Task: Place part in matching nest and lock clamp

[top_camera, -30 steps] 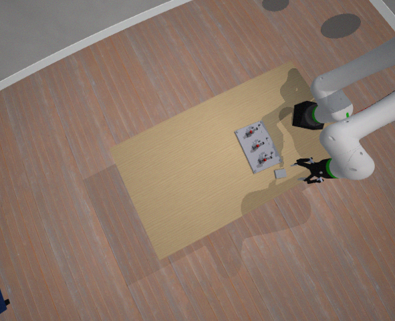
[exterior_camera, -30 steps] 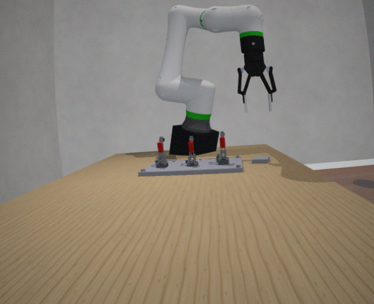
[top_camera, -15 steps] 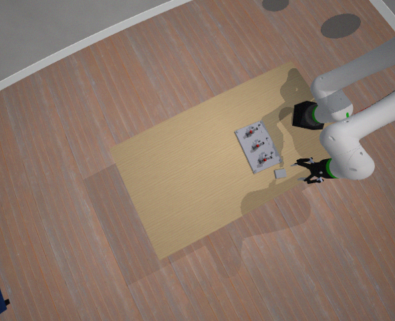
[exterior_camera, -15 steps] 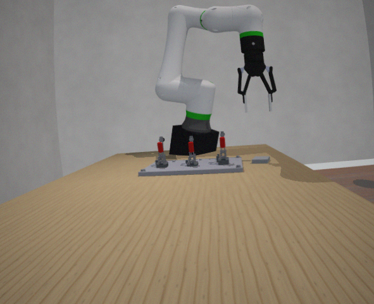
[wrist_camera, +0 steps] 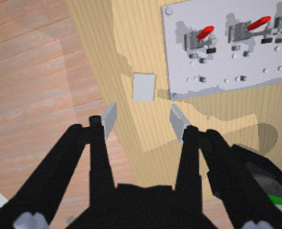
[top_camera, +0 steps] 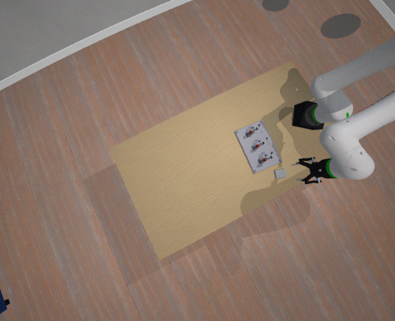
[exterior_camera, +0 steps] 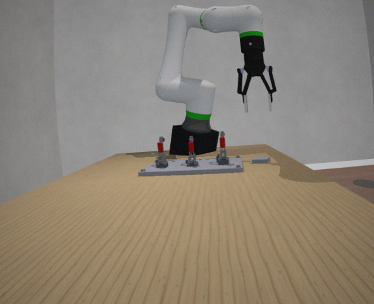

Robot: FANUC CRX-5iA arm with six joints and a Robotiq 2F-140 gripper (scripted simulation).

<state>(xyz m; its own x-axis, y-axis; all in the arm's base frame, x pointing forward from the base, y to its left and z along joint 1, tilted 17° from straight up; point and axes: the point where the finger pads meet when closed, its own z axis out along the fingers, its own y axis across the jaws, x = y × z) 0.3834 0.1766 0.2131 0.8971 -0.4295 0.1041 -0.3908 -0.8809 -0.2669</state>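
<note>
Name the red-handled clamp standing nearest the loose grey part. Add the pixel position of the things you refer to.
The end clamp [top_camera: 265, 159] [exterior_camera: 222, 142] [wrist_camera: 205, 32] at the plate's corner by the part [top_camera: 280, 173] [exterior_camera: 261, 159] [wrist_camera: 144, 87]; the other two stand farther along.

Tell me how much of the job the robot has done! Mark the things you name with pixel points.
The robot has not put the part away: the gray block [top_camera: 280, 173] [exterior_camera: 260, 159] [wrist_camera: 144, 87] lies beside the fixture plate [top_camera: 248, 150] [exterior_camera: 193, 169] [wrist_camera: 179, 72]. Right now, the fingers [top_camera: 299, 172] [exterior_camera: 258, 111] hang open in the air, holding nothing. Left: pick up the block, lay it in its matching nest, lock that clamp, let go and move away.
</note>
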